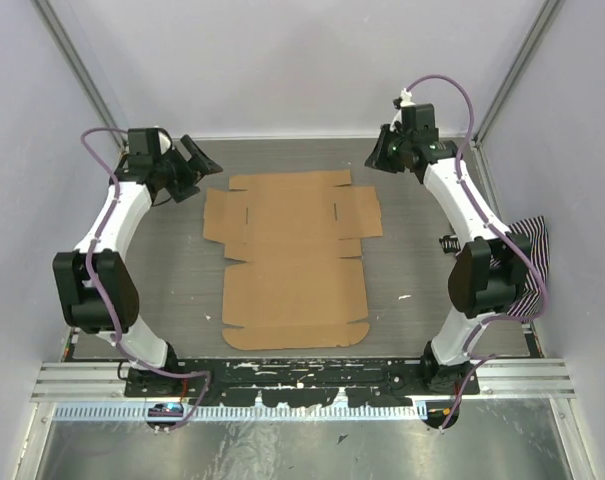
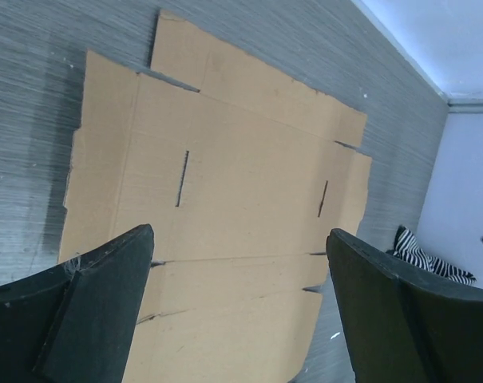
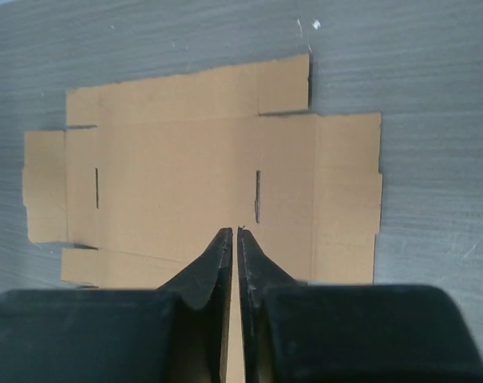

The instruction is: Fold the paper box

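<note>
The paper box (image 1: 293,260) lies flat and unfolded on the table as a brown die-cut sheet with flaps, creases and two slits. It fills much of the left wrist view (image 2: 225,215) and the right wrist view (image 3: 201,191). My left gripper (image 1: 194,165) hovers off the sheet's far left corner, its jaws wide apart with nothing between them (image 2: 239,239). My right gripper (image 1: 380,152) hangs off the far right corner, its fingers nearly touching and empty (image 3: 234,231). Neither gripper touches the cardboard.
A black-and-white striped cloth (image 1: 527,262) lies at the right edge beside the right arm, also visible in the left wrist view (image 2: 429,259). Light walls enclose the grey table (image 1: 402,270) on three sides. A metal rail (image 1: 302,378) runs along the near edge.
</note>
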